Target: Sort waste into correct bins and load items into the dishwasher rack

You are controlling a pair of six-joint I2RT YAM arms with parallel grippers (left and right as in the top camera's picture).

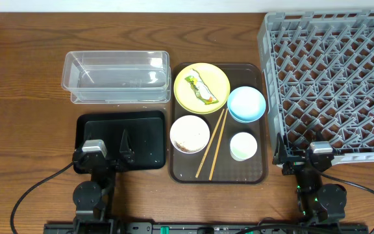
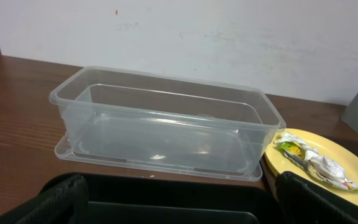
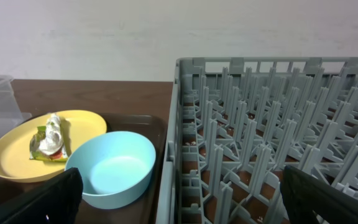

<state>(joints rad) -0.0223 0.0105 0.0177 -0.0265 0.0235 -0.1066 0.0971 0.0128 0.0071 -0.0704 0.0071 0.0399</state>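
On the brown tray (image 1: 255,177) stand a yellow plate (image 1: 216,79) with the green-and-white wrapper (image 1: 201,89), a light blue bowl (image 1: 246,104), a small pale cup (image 1: 243,146) and a white bowl (image 1: 189,132) that seems to hold pale food scraps. Wooden chopsticks (image 1: 211,144) lie between the bowls. The clear tub (image 1: 115,77) and black tub (image 1: 141,140) are on the left, the grey rack (image 1: 333,78) on the right. My left gripper (image 1: 102,151) is open and empty over the black tub's near edge (image 2: 185,208). My right gripper (image 1: 310,156) is open and empty at the rack's near left corner (image 3: 185,205).
The left wrist view shows the clear tub (image 2: 166,124), the plate (image 2: 291,168) and the wrapper (image 2: 312,162) ahead. The right wrist view shows the blue bowl (image 3: 114,168), the plate (image 3: 17,155), the wrapper (image 3: 50,140) and the rack's upright pegs (image 3: 272,137). A wall stands behind.
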